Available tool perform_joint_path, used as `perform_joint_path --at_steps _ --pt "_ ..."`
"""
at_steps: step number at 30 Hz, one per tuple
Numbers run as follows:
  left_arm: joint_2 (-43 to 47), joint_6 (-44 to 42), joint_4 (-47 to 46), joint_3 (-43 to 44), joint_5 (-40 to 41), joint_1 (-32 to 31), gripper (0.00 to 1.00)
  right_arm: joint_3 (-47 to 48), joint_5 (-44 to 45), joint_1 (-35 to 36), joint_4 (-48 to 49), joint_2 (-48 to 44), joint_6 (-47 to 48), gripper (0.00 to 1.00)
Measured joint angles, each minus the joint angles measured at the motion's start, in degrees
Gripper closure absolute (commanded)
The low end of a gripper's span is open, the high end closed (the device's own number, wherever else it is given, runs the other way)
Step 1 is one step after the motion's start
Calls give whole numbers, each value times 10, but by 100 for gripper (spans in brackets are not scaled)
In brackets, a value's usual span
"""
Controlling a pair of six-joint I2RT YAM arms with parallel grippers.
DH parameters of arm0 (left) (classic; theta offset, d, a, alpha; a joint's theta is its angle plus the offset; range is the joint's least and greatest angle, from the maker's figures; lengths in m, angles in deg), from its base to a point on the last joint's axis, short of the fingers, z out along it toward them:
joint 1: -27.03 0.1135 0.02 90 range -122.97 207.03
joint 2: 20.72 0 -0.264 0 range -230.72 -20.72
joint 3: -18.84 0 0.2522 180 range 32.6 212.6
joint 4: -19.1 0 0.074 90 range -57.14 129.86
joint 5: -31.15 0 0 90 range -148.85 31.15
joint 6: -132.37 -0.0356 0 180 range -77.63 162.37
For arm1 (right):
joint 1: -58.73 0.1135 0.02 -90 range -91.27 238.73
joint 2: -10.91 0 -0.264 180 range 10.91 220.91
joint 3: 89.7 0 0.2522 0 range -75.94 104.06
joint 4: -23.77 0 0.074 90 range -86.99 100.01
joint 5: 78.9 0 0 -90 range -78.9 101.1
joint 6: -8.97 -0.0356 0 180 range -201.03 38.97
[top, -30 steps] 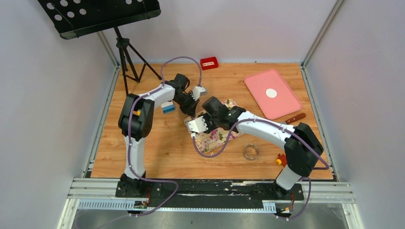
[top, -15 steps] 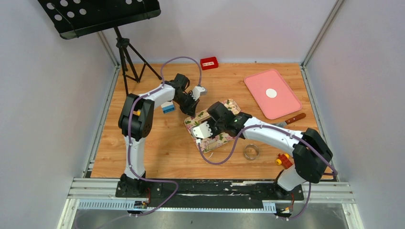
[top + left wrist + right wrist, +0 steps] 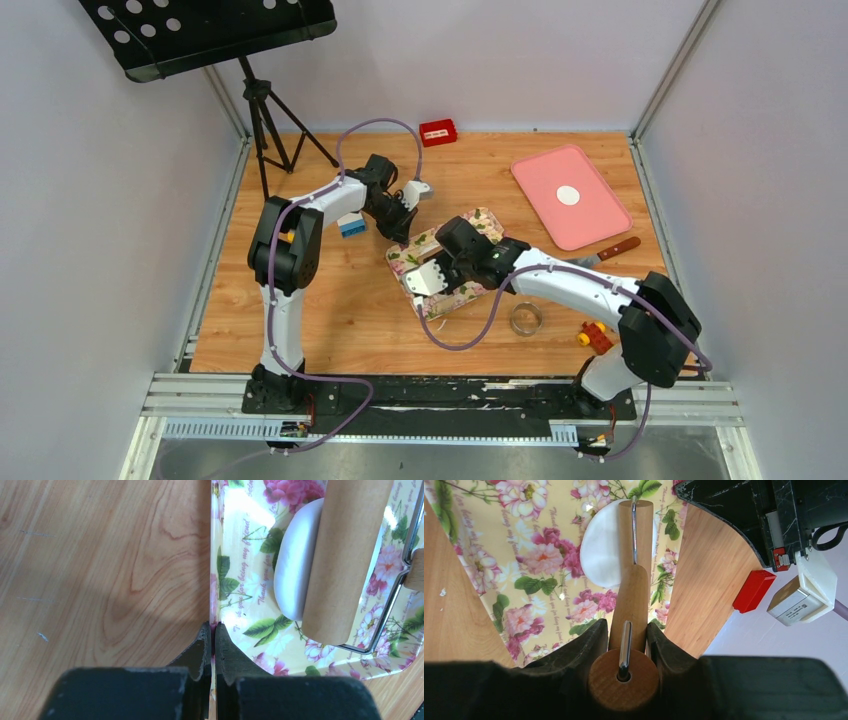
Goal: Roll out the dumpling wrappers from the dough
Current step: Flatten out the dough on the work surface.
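Note:
The dough (image 3: 294,565) is a flattened white oval on the floral tray (image 3: 240,595). The wooden roller (image 3: 345,555) lies on its right part. My right gripper (image 3: 626,627) is shut on the roller's handle (image 3: 630,600), with the dough (image 3: 600,550) just ahead of it. My left gripper (image 3: 214,627) is shut on the floral tray's left rim. In the top view the left gripper (image 3: 400,226) sits at the tray's far corner. The right gripper (image 3: 432,277) is over the tray (image 3: 478,222) and hides the dough. One round white wrapper (image 3: 568,195) lies on the pink tray (image 3: 590,215).
A metal ring cutter (image 3: 526,318) and a red-and-yellow toy (image 3: 592,335) lie near the right arm's base. A knife (image 3: 610,250) lies by the pink tray. A white-and-blue block (image 3: 351,226) is left of the floral tray. A red block (image 3: 438,131) and a music stand (image 3: 262,110) are at the back.
My right gripper has drawn the roller toward the near side of the floral tray, and the right arm's elbow has swung right. The left arm has not moved.

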Motion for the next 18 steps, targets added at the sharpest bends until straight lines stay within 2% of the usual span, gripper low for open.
perform_joint_path --at_steps 18 --pt "0 3 0 0 5 -1 100 -15 -22 4 -58 -38 0 100"
